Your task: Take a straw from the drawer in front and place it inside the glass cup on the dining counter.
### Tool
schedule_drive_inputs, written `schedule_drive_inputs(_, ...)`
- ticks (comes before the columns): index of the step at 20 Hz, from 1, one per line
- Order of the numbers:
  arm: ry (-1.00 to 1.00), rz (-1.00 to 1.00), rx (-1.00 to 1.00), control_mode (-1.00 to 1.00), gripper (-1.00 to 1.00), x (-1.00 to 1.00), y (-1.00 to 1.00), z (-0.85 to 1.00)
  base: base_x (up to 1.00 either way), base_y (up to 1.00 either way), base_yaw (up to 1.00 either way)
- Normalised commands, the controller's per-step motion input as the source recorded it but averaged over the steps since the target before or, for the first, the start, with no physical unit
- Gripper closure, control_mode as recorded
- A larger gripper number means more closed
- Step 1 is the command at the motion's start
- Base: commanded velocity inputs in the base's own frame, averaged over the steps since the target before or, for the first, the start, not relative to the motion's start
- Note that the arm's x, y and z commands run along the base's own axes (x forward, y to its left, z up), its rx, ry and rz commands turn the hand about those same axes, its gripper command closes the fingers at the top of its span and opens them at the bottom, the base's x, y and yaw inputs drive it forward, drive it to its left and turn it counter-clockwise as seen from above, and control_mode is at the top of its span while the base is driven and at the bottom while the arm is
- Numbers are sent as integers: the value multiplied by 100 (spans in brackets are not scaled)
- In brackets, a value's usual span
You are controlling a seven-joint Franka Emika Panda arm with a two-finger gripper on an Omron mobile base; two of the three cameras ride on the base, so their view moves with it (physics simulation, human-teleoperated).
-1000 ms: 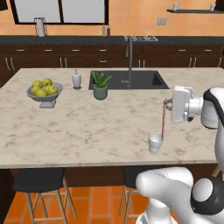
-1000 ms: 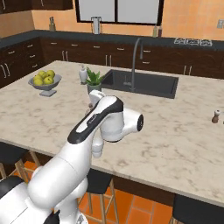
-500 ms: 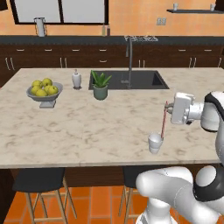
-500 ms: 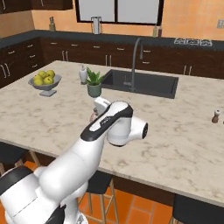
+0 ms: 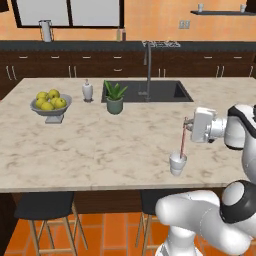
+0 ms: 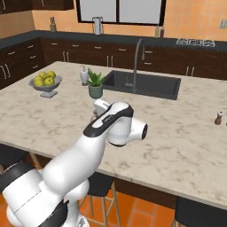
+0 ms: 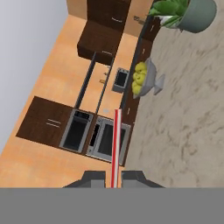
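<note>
My gripper [image 5: 186,123] is shut on the upper end of the thin pinkish-red straw [image 5: 183,141], which hangs almost upright. Its lower end reaches into the mouth of the small whitish glass cup [image 5: 178,164]. The cup stands near the front edge of the cream marble dining counter [image 5: 100,145]. In the hand view the straw [image 7: 115,146] runs up from between my two dark fingertips [image 7: 94,176], and the gripper [image 7: 114,179] is tilted sideways over the counter [image 7: 188,113]. In the right base view my own arm covers the cup. The drawer is out of view.
A grey bowl of yellow fruit [image 5: 49,105], a white soap bottle [image 5: 87,91] and a potted plant [image 5: 115,98] stand at the counter's left. The dark sink [image 5: 150,91] and tall faucet [image 5: 148,65] are behind. A small shaker [image 6: 218,118] stands at the right. Stools [image 5: 47,206] stand under the front edge.
My hand has come down a little and shifted slightly left above the cup, still holding the straw. The cup has stayed in place.
</note>
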Motion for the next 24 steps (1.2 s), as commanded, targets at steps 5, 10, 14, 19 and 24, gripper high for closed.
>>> schedule_drive_inputs(5,0,0,0,-100,100,29,0,-10,0,0,0)
schedule_drive_inputs(10,0,0,-1,-100,100,24,0,-20,0,0,0)
schedule_drive_inputs(14,-1,0,-2,-100,100,14,-1,-22,0,0,0)
schedule_drive_inputs(19,0,0,-1,-100,100,17,-4,-28,0,0,0)
schedule_drive_inputs(24,0,0,0,-100,100,25,-4,-28,0,0,0)
